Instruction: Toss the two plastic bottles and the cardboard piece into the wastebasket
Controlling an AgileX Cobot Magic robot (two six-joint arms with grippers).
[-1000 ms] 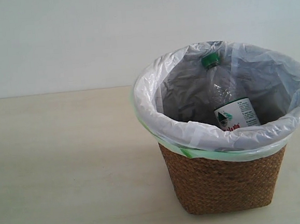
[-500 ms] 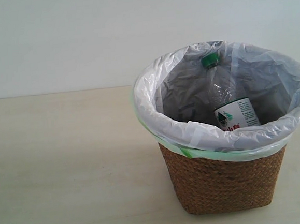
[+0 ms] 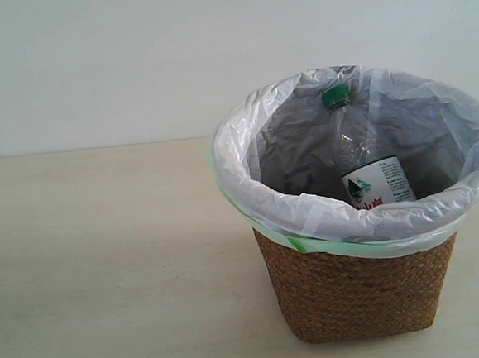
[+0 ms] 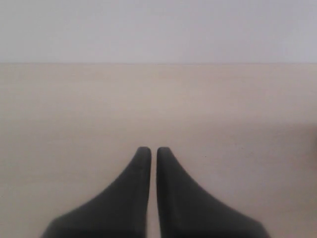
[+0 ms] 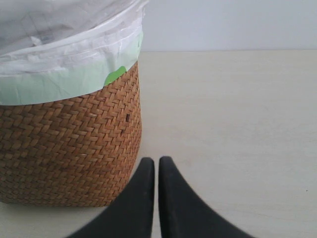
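The brown wicker wastebasket [image 3: 356, 290], lined with a white bag with a green edge, stands at the right of the exterior view. Inside it the green-capped clear bottle [image 3: 362, 157] leans upright against the liner. The black-capped bottle and the cardboard piece are hidden or out of view. Neither arm shows in the exterior view. My left gripper [image 4: 149, 150] is shut with nothing in it, over bare table. My right gripper [image 5: 156, 160] is shut and empty, held well above the table, back from the wastebasket [image 5: 69, 153], apart from its woven wall.
The pale wooden table [image 3: 105, 264] spreads left of the wastebasket, with a plain white wall behind it. A small dark patch [image 4: 313, 144] shows at the edge of the left wrist view.
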